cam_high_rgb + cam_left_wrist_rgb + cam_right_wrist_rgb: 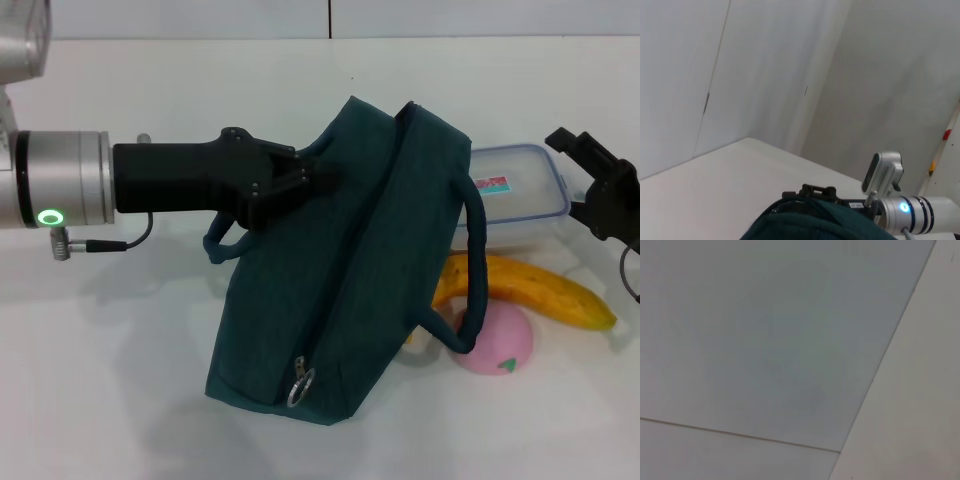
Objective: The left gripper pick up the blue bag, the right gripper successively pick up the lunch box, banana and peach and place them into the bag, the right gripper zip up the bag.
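White table [150, 330] filled your head view. Your left gripper [300, 180] came in from nine o'clock and was clamped on the blue bag [340, 290] at the middle. At three o'clock sat the lunch box [520, 195], banana [540, 290] and peach [495, 340]. You could tell that your right gripper [590, 175] was released. Your left wrist view showed the bag's top at six o'clock. Your right wrist view showed only a pale wall and the white table.

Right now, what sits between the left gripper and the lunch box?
In the head view, only the blue bag lies between the left gripper, shut on its side, and the lunch box.
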Motion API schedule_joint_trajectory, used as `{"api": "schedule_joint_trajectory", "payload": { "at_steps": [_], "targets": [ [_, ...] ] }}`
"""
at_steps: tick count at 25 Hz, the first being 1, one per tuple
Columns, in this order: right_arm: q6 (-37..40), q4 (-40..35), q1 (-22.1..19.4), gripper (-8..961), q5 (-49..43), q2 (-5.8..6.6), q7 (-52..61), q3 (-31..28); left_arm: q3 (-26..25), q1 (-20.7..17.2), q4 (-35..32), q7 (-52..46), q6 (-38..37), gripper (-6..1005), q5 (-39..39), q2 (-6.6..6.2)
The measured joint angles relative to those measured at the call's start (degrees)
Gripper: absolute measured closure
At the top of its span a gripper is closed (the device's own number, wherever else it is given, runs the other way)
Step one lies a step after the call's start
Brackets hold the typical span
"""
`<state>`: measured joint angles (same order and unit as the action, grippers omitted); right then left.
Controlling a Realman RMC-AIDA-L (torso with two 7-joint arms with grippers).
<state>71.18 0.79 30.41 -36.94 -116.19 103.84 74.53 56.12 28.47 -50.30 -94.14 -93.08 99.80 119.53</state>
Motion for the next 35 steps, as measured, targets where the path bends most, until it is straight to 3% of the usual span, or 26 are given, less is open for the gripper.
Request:
{"api": "schedule_joint_trajectory", "payload": {
  "at_steps": [31,35],
  "targets": [
    [-1.6,0.0,0.5,169,-0.2,0.0,0.0,0.4,0.0,-0.5,0.4,0.6,0.2,956,-0.5,0.0],
    [-1.6,-0.1,0.3,280,-0.3,0.0,0.0,0.4,0.0,-0.5,0.4,0.6,0.1,956,-0.5,0.0]
  ]
}}
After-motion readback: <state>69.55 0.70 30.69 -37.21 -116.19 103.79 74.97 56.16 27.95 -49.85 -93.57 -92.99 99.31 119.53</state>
